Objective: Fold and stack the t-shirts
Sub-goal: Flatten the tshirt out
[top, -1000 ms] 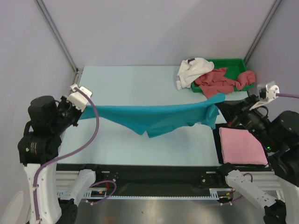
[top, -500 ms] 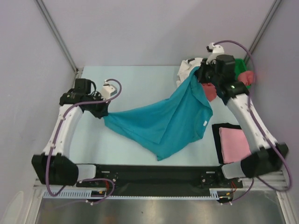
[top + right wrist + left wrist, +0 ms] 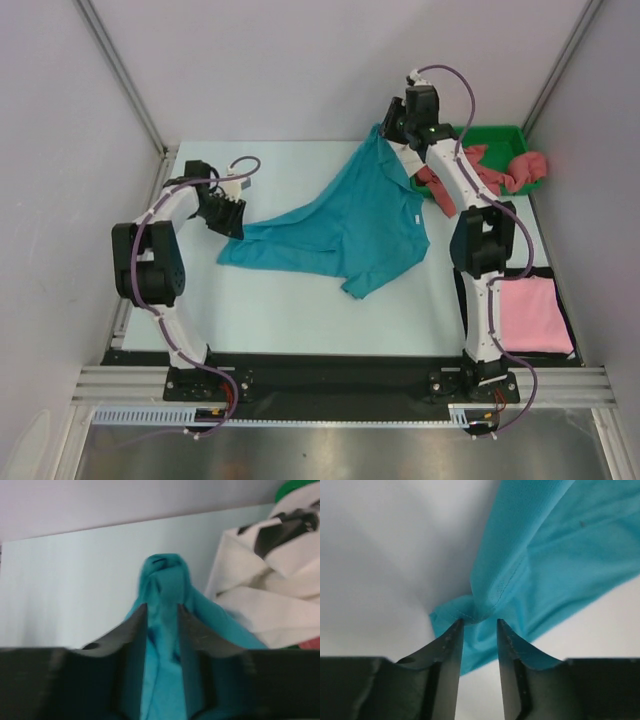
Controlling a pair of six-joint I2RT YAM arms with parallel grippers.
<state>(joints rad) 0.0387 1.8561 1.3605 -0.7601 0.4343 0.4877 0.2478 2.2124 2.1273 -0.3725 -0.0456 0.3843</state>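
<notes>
**Across the middle of the table, a teal shirt spread between two arms**

Over the table [image 3: 300, 310], the teal-blue t-shirt [image 3: 350, 225] lies mostly flat and rumpled. It runs slantwise from near the left edge toward the far edge, right of centre.

At its left end the left gripper [image 3: 477, 625] sits low, and from where I stand its jaws look parted. The bunched corner of the shirt rests just at the fingertips, let go rather than clamped.

By the far edge the right gripper [image 3: 162, 610] reaches out, and the shirt's other end rises up to it. A wad of teal stands between those fingers and pokes out past their tips. I cannot tell whether they pinch it or merely sit round it.

Just beside that gripper lies the white t-shirt [image 3: 260, 600], crumpled. The green tray [image 3: 500, 132] sits in the far right corner, with the dusty-red t-shirts [image 3: 500, 172] heaped in it and spilling over its rim. Toward the near right corner the light pink t-shirt [image 3: 530, 312] lies folded flat, well apart from the teal one.
</notes>
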